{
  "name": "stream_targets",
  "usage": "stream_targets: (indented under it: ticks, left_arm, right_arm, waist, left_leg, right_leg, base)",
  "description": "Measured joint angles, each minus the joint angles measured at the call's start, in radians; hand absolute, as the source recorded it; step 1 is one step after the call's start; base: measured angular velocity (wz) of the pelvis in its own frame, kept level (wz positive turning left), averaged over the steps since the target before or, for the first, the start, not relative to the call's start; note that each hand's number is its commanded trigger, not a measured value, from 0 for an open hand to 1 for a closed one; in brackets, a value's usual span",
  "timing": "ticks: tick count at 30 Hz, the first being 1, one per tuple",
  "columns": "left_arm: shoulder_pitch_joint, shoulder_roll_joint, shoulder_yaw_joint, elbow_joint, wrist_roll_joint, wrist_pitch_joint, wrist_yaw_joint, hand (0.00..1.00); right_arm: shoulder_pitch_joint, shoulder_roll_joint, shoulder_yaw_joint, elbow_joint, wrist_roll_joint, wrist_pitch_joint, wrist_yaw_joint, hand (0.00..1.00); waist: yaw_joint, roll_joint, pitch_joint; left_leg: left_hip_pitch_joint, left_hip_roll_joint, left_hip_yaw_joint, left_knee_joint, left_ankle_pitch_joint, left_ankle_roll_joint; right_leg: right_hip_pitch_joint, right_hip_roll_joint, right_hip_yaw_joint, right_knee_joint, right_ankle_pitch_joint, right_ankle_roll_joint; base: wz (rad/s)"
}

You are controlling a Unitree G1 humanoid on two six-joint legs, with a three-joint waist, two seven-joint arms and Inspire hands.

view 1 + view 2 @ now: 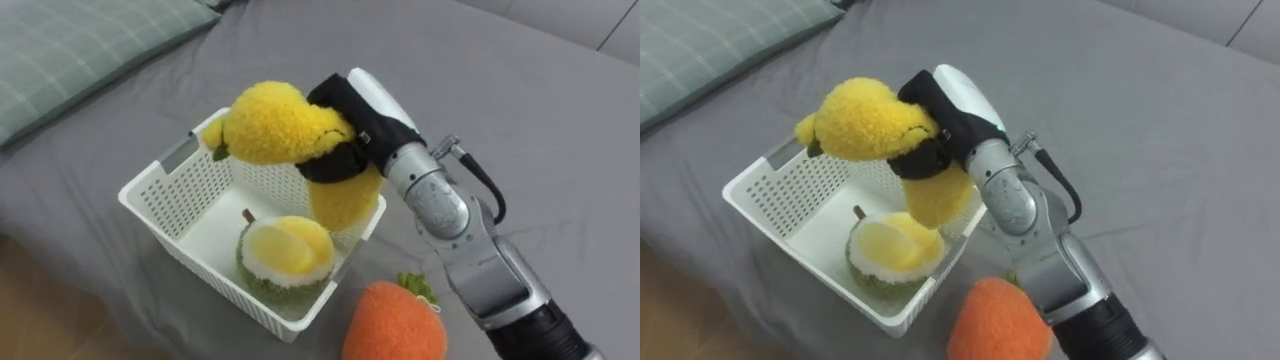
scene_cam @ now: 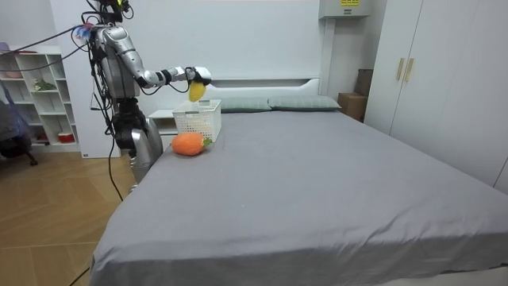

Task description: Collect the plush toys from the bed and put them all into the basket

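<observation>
right robot hand point(image 1: 350, 112) curled tight round a fluffy yellow toy point(image 1: 272, 122) | yellow toy up over the white basket point(image 1: 168, 196) | green and yellow fruit toy point(image 1: 285, 254) inside the basket | orange toy point(image 1: 392, 322) on the bed point(image 1: 530, 110), just beside the basket

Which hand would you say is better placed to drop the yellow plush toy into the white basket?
The right hand: it grips the yellow plush toy just above the white basket, so it likely need only lower and let go.
</observation>
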Motion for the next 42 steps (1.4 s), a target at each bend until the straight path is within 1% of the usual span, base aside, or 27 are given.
stream_targets:
  ticks: [3, 5, 6, 7, 8, 9, 10, 14, 17, 21, 31, 42]
  left_arm:
    - [0.000, 0.000, 0.000, -0.002, 0.000, 0.002, 0.004, 0.00]
    - [-0.001, -0.001, -0.001, -0.002, 0.000, 0.003, 0.010, 0.00]
    - [0.000, 0.000, -0.001, -0.001, 0.000, 0.004, 0.010, 0.00]
    - [0.000, -0.001, -0.001, -0.001, 0.000, 0.006, 0.010, 0.00]
    - [-0.001, -0.001, -0.001, 0.001, 0.000, 0.006, 0.010, 0.00]
    - [-0.001, -0.001, -0.001, 0.001, 0.000, 0.007, 0.010, 0.00]
    - [-0.001, -0.003, -0.001, 0.002, 0.000, 0.008, 0.010, 0.00]
    - [-0.001, -0.011, 0.000, 0.003, 0.000, 0.014, 0.010, 0.00]
    - [-0.001, -0.016, 0.000, 0.004, 0.000, 0.016, 0.011, 0.00]
    - [-0.001, -0.017, -0.002, 0.006, -0.001, 0.016, 0.022, 0.00]
    - [-0.003, -0.017, -0.001, 0.029, -0.001, 0.015, 0.028, 0.00]
    - [-0.006, -0.017, -0.001, 0.028, -0.001, 0.015, 0.031, 0.00]
  right_arm:
    - [0.000, 0.003, 0.020, 0.031, 0.000, 0.001, 0.002, 1.00]
    - [0.000, 0.014, 0.021, 0.043, 0.000, 0.015, 0.016, 1.00]
    - [0.000, 0.015, 0.021, 0.043, 0.001, 0.018, 0.020, 1.00]
    - [0.000, 0.016, 0.021, 0.043, 0.001, 0.021, 0.024, 0.64]
    - [0.000, 0.015, 0.021, 0.044, 0.000, 0.021, 0.025, 0.47]
    - [0.000, 0.016, 0.021, 0.044, 0.000, 0.021, 0.027, 0.25]
    - [0.000, 0.016, 0.021, 0.046, 0.000, 0.021, 0.031, 0.00]
    - [0.000, 0.016, 0.021, 0.074, 0.000, 0.021, 0.031, 0.00]
    - [0.000, 0.017, 0.021, 0.089, -0.002, 0.022, 0.031, 0.00]
    - [0.000, 0.018, 0.021, 0.099, -0.002, 0.022, 0.031, 0.00]
    - [-0.007, 0.018, 0.020, 0.150, -0.002, 0.020, 0.033, 0.00]
    - [-0.008, 0.019, 0.020, 0.150, 0.001, 0.020, 0.032, 0.00]
  waist:
    - [0.013, -0.006, 0.0029]
    - [0.019, -0.014, 0.0075]
    - [0.020, -0.016, 0.0084]
    - [0.025, -0.018, 0.0095]
    - [0.028, -0.019, 0.0099]
    - [0.028, -0.020, 0.0098]
    - [0.030, -0.020, 0.0098]
    - [0.044, -0.020, 0.0098]
    - [0.045, -0.020, 0.0096]
    - [0.046, -0.020, 0.0094]
    - [0.061, -0.019, 0.0102]
    - [0.061, -0.019, 0.0101]
  left_leg:
    - [0.000, -0.002, -0.005, 0.001, 0.000, 0.001]
    - [-0.002, -0.002, -0.007, 0.002, 0.000, 0.001]
    - [-0.002, -0.002, -0.007, 0.002, 0.000, 0.001]
    - [-0.003, -0.003, -0.009, 0.002, -0.001, 0.001]
    - [-0.004, -0.003, -0.011, 0.002, -0.001, 0.001]
    - [-0.004, -0.004, -0.012, 0.002, -0.001, 0.001]
    - [-0.004, -0.004, -0.015, 0.003, -0.001, 0.001]
    - [-0.011, -0.005, -0.019, 0.007, -0.001, 0.001]
    - [-0.020, -0.006, -0.025, 0.014, -0.001, 0.001]
    - [-0.026, -0.008, -0.033, 0.018, -0.001, 0.001]
    - [-0.025, -0.009, -0.034, 0.018, -0.001, 0.002]
    - [-0.025, -0.012, -0.034, 0.018, -0.001, 0.003]
  right_leg:
    - [0.002, -0.002, -0.010, 0.000, 0.000, 0.000]
    - [0.002, -0.002, -0.011, 0.000, 0.000, 0.001]
    - [0.001, -0.002, -0.012, 0.000, 0.000, 0.001]
    - [0.002, -0.002, -0.013, 0.000, 0.000, 0.000]
    - [0.002, -0.002, -0.016, 0.000, 0.000, 0.001]
    - [0.002, -0.002, -0.018, 0.000, 0.000, 0.001]
    - [0.003, -0.002, -0.022, 0.000, 0.000, 0.001]
    - [0.000, -0.002, -0.027, -0.001, 0.000, 0.001]
    - [-0.004, -0.002, -0.035, -0.001, 0.000, 0.001]
    - [-0.005, -0.001, -0.040, 0.000, 0.000, 0.001]
    - [-0.005, -0.006, -0.040, -0.001, -0.001, 0.001]
    - [-0.004, -0.008, -0.041, -0.002, -0.001, 0.002]
  base:
    - [0.05]
    - [0.02]
    - [0.00]
    - [0.03]
    - [0.04]
    - [0.06]
    - [0.06]
    - [0.03]
    - [0.07]
    - [0.06]
    - [0.00]
    - [0.00]
